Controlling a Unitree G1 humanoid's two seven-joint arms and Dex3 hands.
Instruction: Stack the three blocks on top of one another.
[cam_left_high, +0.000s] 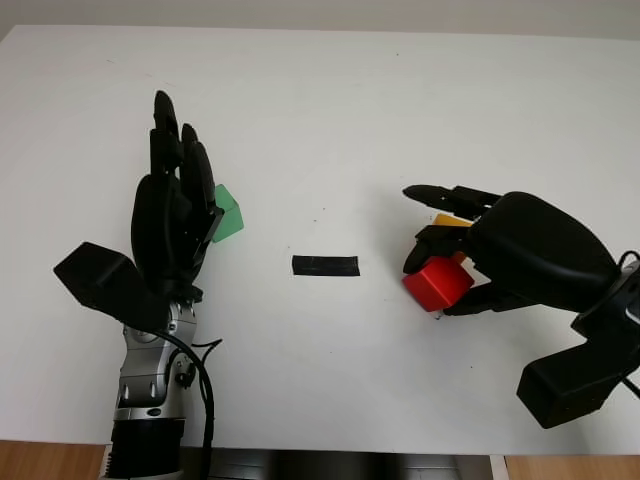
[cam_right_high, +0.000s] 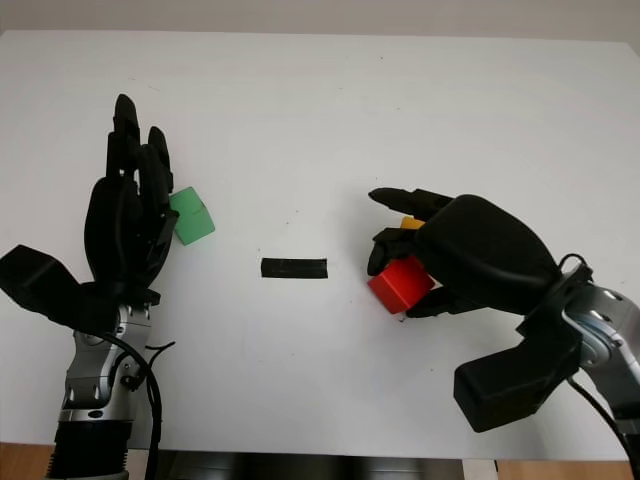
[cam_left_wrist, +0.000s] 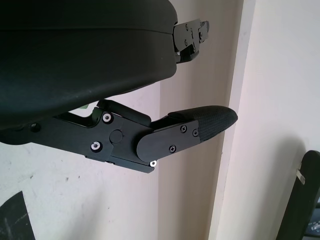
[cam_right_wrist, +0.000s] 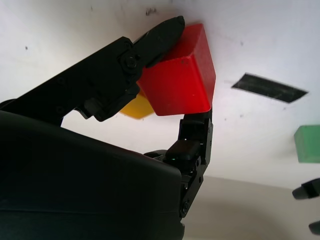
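Red block (cam_left_high: 437, 283) is the one you have in hand — your right hand (cam_left_high: 470, 250) is curled around it on the right side of the white tabletop (cam_left_high: 330, 110), with a finger across its upper face and another pressing from below, as the right wrist view shows. Whether the block is lifted clear of the tabletop or just resting on it, you cannot tell from these views.

Just behind the red block, tucked under the same hand, sits the yellow block (cam_left_high: 450, 221). In the right wrist view the two look to be touching at a corner, side by side rather than one on top of the other, so judge nothing as stacked yet.

The green block (cam_right_high: 191, 216) lies well apart, on the left side of the tabletop, just beside your left hand (cam_right_high: 128, 215). That hand stands upright, holds nothing and is open; it does not look to be touching the block.

A strip of black tape (cam_left_high: 325, 265) marks the middle of the tabletop, between the two hands — no block sits on it.

So you are at the first step: one block grasped, no layer built. Left to do, by the look of it — set red and yellow one on the other, then fetch green for the top.
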